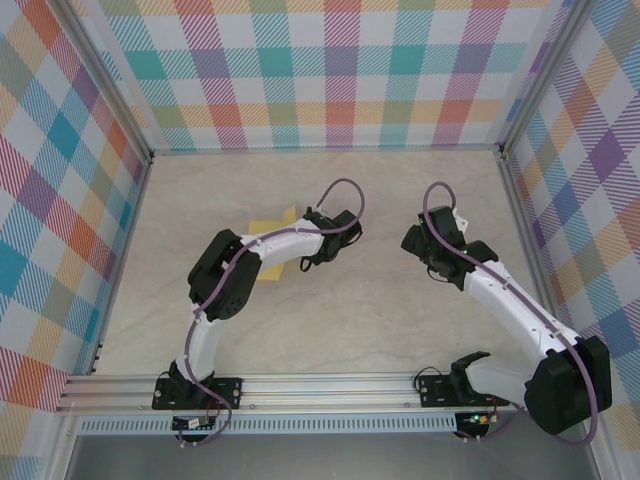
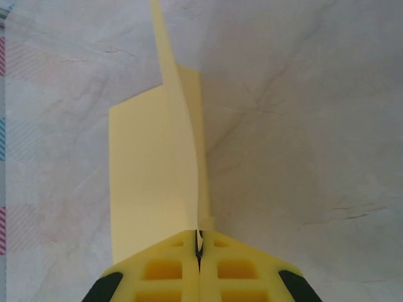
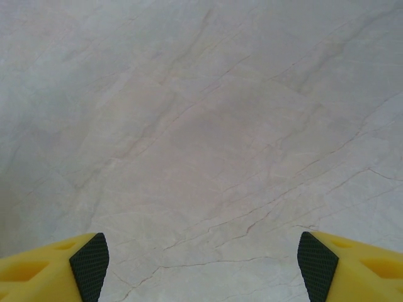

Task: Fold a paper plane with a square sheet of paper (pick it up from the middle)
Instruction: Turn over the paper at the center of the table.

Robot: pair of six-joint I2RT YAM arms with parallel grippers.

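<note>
though half-hidden overhead, paper (image 2: 151, 176) in claw (image 2: 199, 244)

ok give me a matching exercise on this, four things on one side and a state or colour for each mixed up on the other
Things:
1. left gripper
2. right gripper
3. yellow paper
4. walls

States:
a. multicoloured plaid
b. open over bare tabletop
c. creased, held in a grip
d. shut, clamping something thin

Pairs: 1-d, 2-b, 3-c, 4-a
</note>
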